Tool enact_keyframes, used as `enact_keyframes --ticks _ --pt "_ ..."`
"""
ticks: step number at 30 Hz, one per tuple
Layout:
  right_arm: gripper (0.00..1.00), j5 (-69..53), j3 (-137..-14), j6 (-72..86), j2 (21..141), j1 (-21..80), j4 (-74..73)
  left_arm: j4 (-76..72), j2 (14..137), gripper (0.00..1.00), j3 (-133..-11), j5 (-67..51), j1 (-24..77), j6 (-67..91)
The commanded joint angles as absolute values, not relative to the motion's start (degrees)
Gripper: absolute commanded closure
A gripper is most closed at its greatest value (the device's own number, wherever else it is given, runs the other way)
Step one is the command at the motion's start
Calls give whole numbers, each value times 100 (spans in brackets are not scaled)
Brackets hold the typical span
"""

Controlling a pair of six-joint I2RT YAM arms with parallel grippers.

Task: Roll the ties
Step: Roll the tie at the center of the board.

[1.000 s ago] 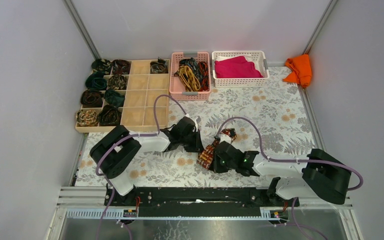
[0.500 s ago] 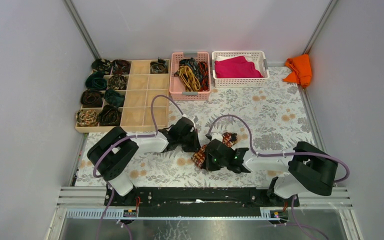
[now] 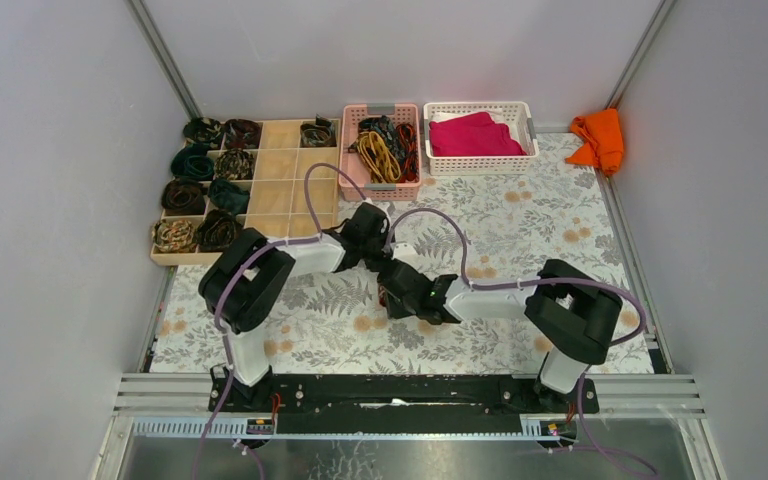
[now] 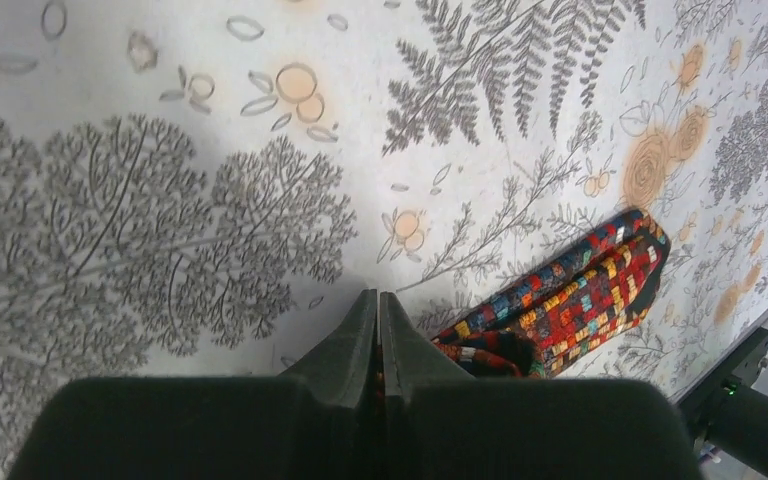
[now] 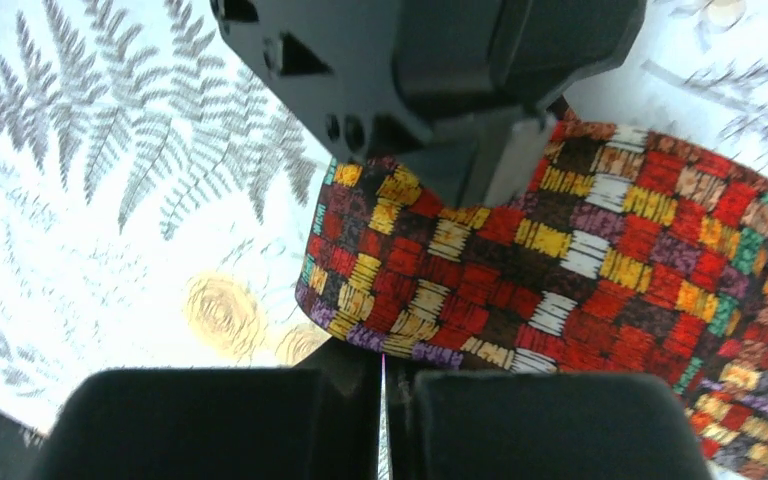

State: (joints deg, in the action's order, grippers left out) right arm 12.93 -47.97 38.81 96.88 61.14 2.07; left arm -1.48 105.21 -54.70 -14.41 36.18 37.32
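Pressing left tool [image 4: 379, 300] and right tool [image 5: 381, 352], both closed (cloth gripped? unclear), against red-orange-and-dark checked fabric necktie [image 4: 580, 290], likely steadying its fold.

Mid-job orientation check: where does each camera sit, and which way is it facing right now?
Top external: above and behind, looking down on the table; left arm and right arm show, bases nearest.
Left wrist: looks down past the left gripper at the table and patchwork tie.
Right wrist: close on the tie past the right gripper; the left gripper fills the top.
Shared: both wrist views show the tie.
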Motion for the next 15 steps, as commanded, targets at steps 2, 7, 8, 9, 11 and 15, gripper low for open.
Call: enact_keyframes --ticks 2,7,8,9,11,15 --pt "100 1960 -4854 3410 10084 5585 -592 323 11106 91 -5872 -1482 3555 3355" --pt "100 1941 -4765 3088 9991 5184 -586 381 11393 94 -6112 -1542 3533 3486" --pt "100 1972 -4772 2996 9967 5133 -625 372 11379 94 -6093 -1553 3533 3515" --pt "100 1992 -4765 2924 9938 5073 -668 358 11344 94 -6058 -1547 3533 3542" --pt "100 1936 -4740 2738 9851 4948 -754 318 11247 94 -5950 -1514 3532 3612" --pt "100 1633 -4699 2482 9481 4891 -953 186 11158 94 -5821 -1475 3527 3613"
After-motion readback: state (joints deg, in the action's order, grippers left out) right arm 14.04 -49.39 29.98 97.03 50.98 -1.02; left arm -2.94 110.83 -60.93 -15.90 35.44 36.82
